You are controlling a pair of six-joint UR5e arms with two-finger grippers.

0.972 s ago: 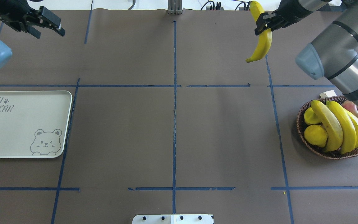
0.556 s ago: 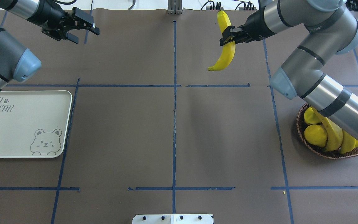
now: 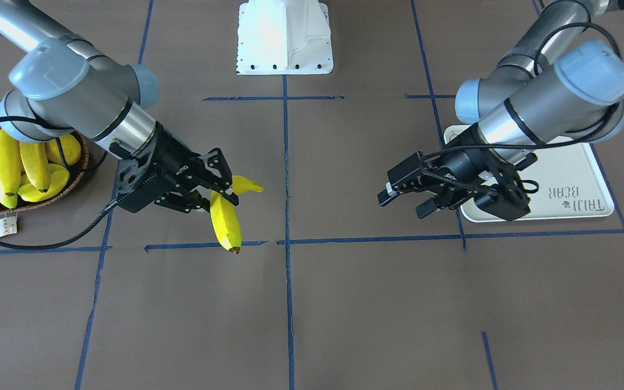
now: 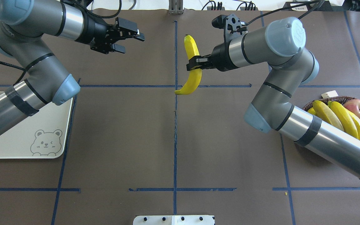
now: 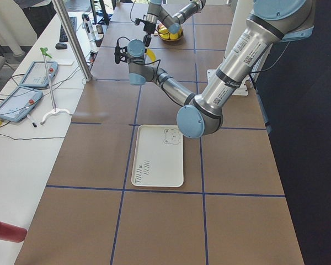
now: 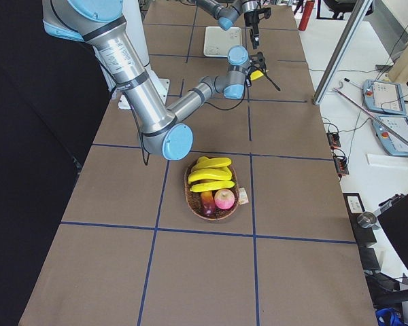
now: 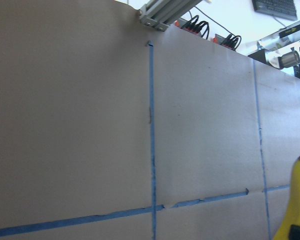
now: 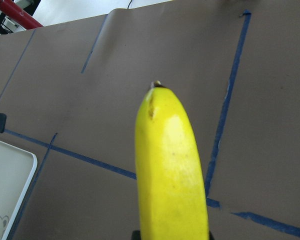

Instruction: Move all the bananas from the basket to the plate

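Since the right tool (image 4: pixel 193 64), gripping a banana (image 4: pixel 191 47), and the wide-open left tool (image 4: pixel 134 43) have both neared centre, a hand-over looks close.

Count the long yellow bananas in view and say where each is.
4. One long yellow banana is clamped in the right gripper above the middle of the table; three bananas lie side by side in the dark woven wicker basket. Others may hide beneath.
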